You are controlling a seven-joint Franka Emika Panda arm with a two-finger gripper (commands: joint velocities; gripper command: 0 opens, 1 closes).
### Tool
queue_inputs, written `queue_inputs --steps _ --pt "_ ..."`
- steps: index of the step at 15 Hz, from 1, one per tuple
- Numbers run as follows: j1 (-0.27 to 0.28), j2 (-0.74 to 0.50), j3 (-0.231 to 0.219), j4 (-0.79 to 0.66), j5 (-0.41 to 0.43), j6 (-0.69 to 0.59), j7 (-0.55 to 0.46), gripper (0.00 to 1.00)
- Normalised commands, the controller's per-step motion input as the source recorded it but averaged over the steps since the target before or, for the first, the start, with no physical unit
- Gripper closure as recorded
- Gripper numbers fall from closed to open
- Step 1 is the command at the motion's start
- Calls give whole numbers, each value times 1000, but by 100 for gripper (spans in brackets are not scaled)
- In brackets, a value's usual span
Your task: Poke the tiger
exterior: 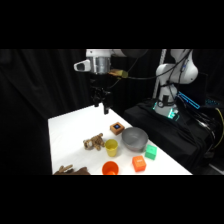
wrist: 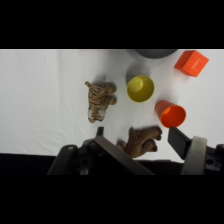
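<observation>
- The gripper (exterior: 102,106) hangs well above the far part of the white table (exterior: 70,132), touching nothing; its dark fingers (wrist: 179,140) stand spread apart and hold nothing.
- The tiger (exterior: 94,142), a small lumpy plush with tan fur and dark stripes, lies on the table just beside the yellow cup (exterior: 111,147), at the cup's nine o'clock in both views.
- In the wrist view the tiger (wrist: 100,100) lies stretched out, its pale end toward six o'clock.
- The yellow cup (wrist: 140,88) is smooth, round and open-mouthed.
- An orange cup (wrist: 170,114), smooth plastic, sits at five o'clock from the yellow one.
- A darker, flatter brown plush toy (wrist: 141,140) lies at six o'clock from the yellow cup, near the table's edge.
- A grey round bowl (exterior: 134,137) stands at two o'clock from the yellow cup in the side view.
- An orange block (exterior: 138,163) and a green block (exterior: 150,152) lie just in front of the bowl, both angular.
- A small brown square block with a blue top (exterior: 117,128) sits behind the bowl.
</observation>
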Motion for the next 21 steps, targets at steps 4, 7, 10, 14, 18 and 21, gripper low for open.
queue_inputs --steps 4,7,10,14,18,21 --pt "-24 70 9 87 0 16 6 0" --pt "-56 236 -17 300 18 35 -12 0" --pt "-82 318 -34 395 10 48 -2 0" --pt "-87 312 -30 359 28 46 -4 27" --pt "-68 246 -2 208 62 81 -28 62" --pt "-42 173 25 84 83 113 -39 85"
